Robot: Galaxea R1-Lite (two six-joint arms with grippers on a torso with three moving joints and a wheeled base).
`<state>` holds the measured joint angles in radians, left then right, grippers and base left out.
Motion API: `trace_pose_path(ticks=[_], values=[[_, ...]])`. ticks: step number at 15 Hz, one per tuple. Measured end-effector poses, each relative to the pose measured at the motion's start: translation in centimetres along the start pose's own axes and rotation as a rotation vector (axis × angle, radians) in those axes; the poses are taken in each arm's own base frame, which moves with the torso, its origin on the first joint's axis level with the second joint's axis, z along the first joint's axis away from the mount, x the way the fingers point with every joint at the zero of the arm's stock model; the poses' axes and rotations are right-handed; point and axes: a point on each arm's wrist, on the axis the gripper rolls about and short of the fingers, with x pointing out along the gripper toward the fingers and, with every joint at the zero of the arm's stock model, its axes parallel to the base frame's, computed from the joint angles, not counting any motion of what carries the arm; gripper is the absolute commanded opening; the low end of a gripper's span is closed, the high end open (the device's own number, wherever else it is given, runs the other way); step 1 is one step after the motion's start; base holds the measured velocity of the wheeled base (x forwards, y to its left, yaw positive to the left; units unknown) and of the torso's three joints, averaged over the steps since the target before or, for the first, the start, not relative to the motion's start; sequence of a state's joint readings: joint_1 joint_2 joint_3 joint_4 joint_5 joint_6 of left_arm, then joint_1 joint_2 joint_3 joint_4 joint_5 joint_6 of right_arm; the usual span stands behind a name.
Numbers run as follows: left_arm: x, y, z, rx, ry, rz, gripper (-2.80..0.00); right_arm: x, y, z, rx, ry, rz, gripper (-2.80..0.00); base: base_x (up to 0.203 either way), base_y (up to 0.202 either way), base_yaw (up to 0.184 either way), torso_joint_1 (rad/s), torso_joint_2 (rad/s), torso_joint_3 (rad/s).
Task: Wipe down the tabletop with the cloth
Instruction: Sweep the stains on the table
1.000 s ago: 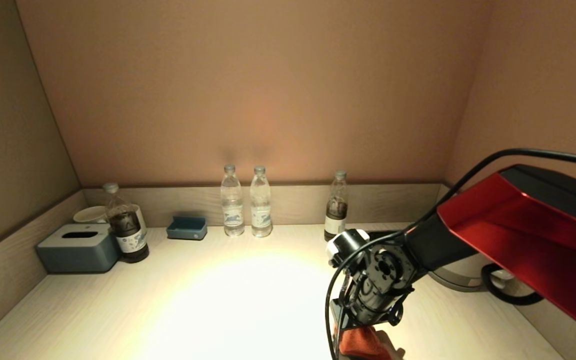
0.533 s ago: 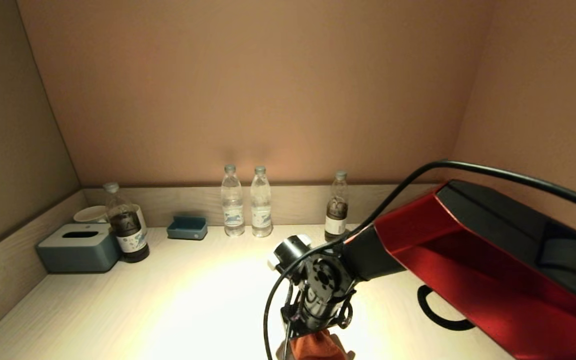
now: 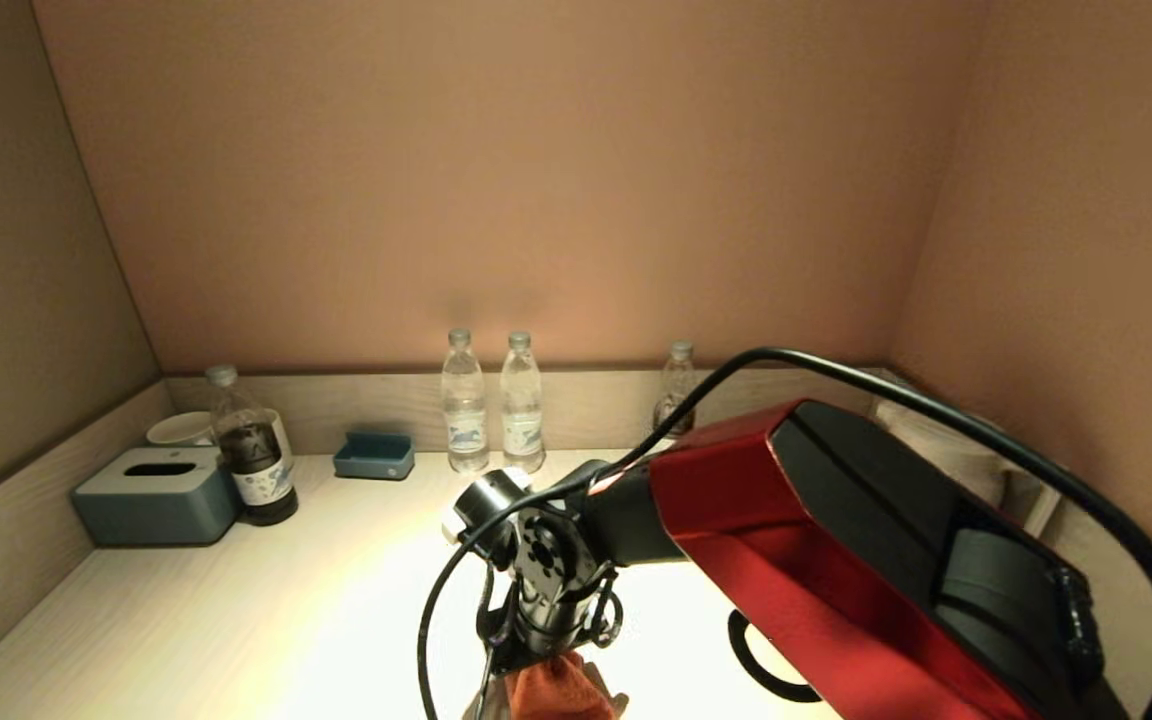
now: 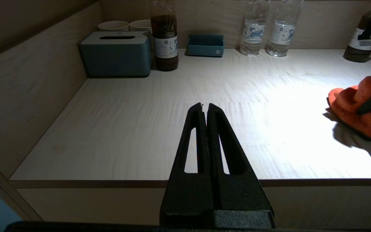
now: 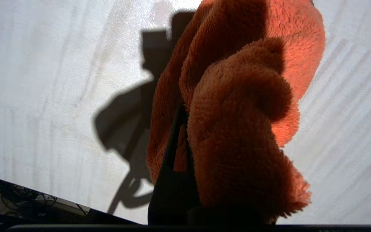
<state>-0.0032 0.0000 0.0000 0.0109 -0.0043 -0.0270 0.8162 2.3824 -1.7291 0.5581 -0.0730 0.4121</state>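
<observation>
The orange cloth (image 3: 556, 692) lies bunched on the pale tabletop (image 3: 236, 620) near its front edge, about mid-width. My right gripper (image 5: 187, 116) is shut on the cloth (image 5: 237, 129) and presses it down onto the tabletop (image 5: 43, 80); one black finger shows, the other is buried in the folds. In the left wrist view the cloth (image 4: 359, 112) sits at the right edge. My left gripper (image 4: 205, 104) is shut and empty. It hangs just off the table's front edge, over the left part of the tabletop (image 4: 140, 129).
A grey-blue tissue box (image 3: 158, 495), a dark bottle (image 3: 254, 460) and a cup (image 3: 181, 428) stand at the back left. A blue tray (image 3: 373, 456), two water bottles (image 3: 464, 405) and a third bottle (image 3: 678, 385) line the back rim. My red right arm (image 3: 836, 560) covers the right side.
My right arm has swept leftwards across the table, dragging the cloth from right of centre to about the middle. It now hides part of the kettle at the right.
</observation>
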Motion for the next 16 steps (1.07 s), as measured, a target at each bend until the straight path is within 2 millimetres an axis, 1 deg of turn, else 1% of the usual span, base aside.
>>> trace_pose_path(ticks=[1, 3, 4, 7, 9, 12, 14, 16], values=[[0.0, 0.0, 0.0, 0.0, 0.0, 0.0, -2.8, 0.3, 0.4, 0.2, -0.007, 0.004, 0.0, -2.8, 0.0, 0.0, 0.0, 0.0, 0.0, 0.0], [0.0, 0.0, 0.0, 0.0, 0.0, 0.0, -2.8, 0.9, 1.2, 1.3, -0.021, -0.025, 0.015, -2.8, 0.0, 0.0, 0.0, 0.0, 0.0, 0.0], [0.0, 0.0, 0.0, 0.0, 0.0, 0.001, -2.8, 1.5, 1.4, 1.8, -0.033, -0.035, 0.019, -2.8, 0.0, 0.0, 0.0, 0.0, 0.0, 0.0], [0.0, 0.0, 0.0, 0.0, 0.0, 0.0, -2.8, 3.2, 0.8, 2.4, -0.078, -0.048, 0.016, -2.8, 0.0, 0.0, 0.0, 0.0, 0.0, 0.0], [0.0, 0.0, 0.0, 0.0, 0.0, 0.0, -2.8, 4.1, -0.1, 3.1, -0.094, -0.076, 0.015, -2.8, 0.0, 0.0, 0.0, 0.0, 0.0, 0.0], [0.0, 0.0, 0.0, 0.0, 0.0, 0.0, -2.8, 5.3, -2.8, 4.7, -0.089, -0.143, 0.005, -2.8, 0.0, 0.0, 0.0, 0.0, 0.0, 0.0], [0.0, 0.0, 0.0, 0.0, 0.0, 0.0, -2.8, 6.0, -5.0, 5.8, -0.077, -0.196, -0.008, -2.8, 0.0, 0.0, 0.0, 0.0, 0.0, 0.0], [0.0, 0.0, 0.0, 0.0, 0.0, 0.0, -2.8, 6.3, -6.8, 6.7, -0.072, -0.241, -0.021, -2.8, 0.0, 0.0, 0.0, 0.0, 0.0, 0.0]])
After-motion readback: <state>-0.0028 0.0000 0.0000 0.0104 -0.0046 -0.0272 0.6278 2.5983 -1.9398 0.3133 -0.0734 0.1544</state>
